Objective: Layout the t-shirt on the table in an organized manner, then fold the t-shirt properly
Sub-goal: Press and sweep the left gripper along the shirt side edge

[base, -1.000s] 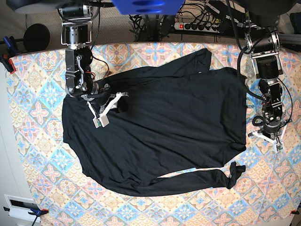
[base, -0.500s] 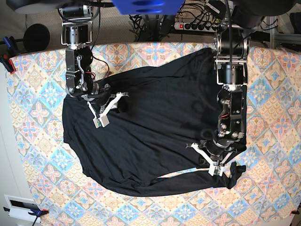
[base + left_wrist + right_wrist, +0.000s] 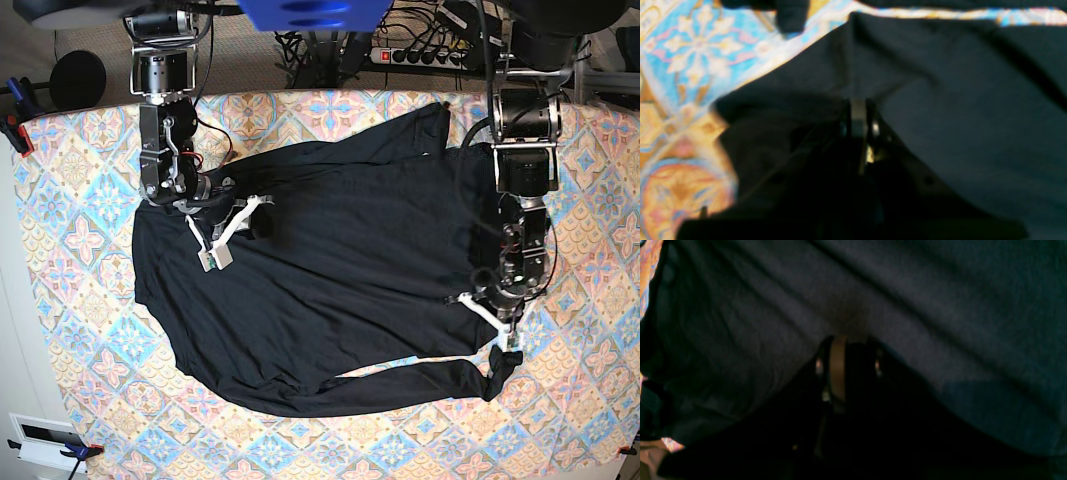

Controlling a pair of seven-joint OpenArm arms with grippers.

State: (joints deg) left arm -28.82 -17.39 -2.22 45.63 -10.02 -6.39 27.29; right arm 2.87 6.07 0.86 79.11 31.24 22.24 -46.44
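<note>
Closest to my left claw (image 3: pixel 858 106), I am seeing the jaws pressed together on nothing above the t-shirt (image 3: pixel 957 100), with creases running below the tips, so I am reading this claw as empty over the fabric right at the garment's edge. The patterned desk (image 3: pixel 690 50) is showing just beyond and to one side of it. The cloth is looking thin, soft and a little shiny, so I am expecting it to be light, limp and inclined to slip, stretching and dragging rather than lifting as a sheet. I am judging that hems, seams and corners are giving the safest hold, taken with a deep bite. Under my right claw (image 3: pixel 846 343) the jaws are standing slightly apart with dark cloth puckering towards them, and I cannot tell whether it is truly gripping or only pressing down. Farther out, the shirt is lying spread but rumpled across the middle of the desk, between the two claws, with the long sleeve (image 3: pixel 420 375) trailing just past the left claw and its bunched cuff (image 3: pixel 500 365) nearly touching it. Compared with a second ago, the left arm is no longer out on bare desk beside the shirt but has swung over it and settled at its edge, while the right claw is sitting unchanged.
</note>
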